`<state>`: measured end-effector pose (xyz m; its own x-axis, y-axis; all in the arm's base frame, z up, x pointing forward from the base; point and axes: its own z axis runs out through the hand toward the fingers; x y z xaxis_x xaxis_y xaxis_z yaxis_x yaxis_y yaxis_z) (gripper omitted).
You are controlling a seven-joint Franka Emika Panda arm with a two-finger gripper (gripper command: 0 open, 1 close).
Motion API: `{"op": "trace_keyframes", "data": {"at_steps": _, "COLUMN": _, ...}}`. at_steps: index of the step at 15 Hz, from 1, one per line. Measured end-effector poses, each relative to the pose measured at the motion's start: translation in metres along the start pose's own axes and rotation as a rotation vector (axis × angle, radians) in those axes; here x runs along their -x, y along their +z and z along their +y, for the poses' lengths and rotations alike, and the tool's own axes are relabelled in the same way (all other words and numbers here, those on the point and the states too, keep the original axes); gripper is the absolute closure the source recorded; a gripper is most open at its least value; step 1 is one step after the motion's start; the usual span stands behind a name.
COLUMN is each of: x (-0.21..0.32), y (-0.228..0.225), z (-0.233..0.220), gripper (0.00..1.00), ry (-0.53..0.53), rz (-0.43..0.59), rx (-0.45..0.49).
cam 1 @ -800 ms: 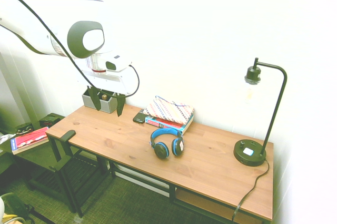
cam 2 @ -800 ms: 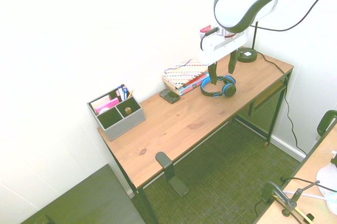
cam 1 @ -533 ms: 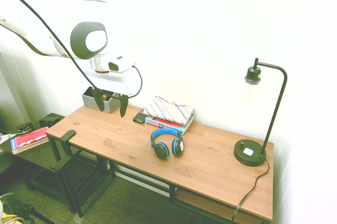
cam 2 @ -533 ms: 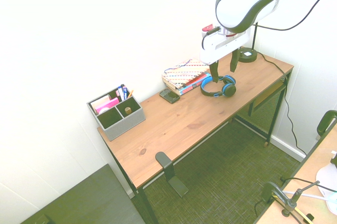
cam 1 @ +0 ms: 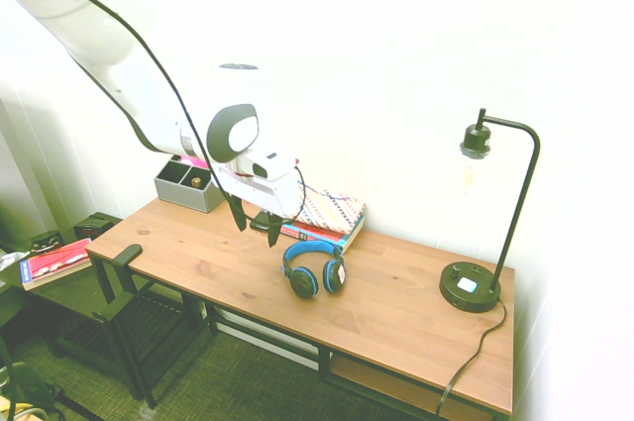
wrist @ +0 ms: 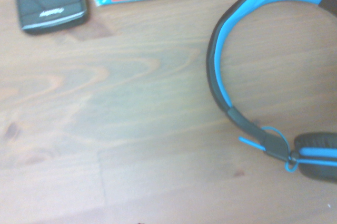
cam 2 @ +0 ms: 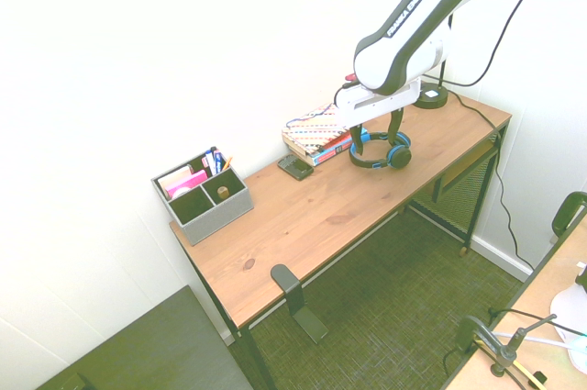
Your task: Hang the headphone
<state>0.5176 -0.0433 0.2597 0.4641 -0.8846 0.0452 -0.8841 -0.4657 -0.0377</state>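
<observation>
Headphone [cam 1: 315, 268] flat on desk [cam 1: 396, 312] beside books [cam 1: 319, 211] and phone [wrist: 50, 0], released gripper [cam 1: 256, 224] above.

Robot arm [cam 2: 431, 14]: glossy white shell, thick rounded segments; joints are capped in dark grey or black ovals. "FRANKA EMIKA" is printed in white on a black band. A thin black cable [cam 1: 149, 54] is run along it. Gripper [cam 1: 256, 221]: white block, two slim dark fingers [cam 1: 238, 215].
</observation>
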Motion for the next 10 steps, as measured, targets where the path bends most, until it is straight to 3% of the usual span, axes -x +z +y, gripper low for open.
{"op": "trace_keyframes", "data": {"at_steps": 10, "x": -0.024, "y": 0.077, "z": -0.034, "gripper": 0.00, "ry": 0.047, "rz": -0.010, "rx": 0.002}}
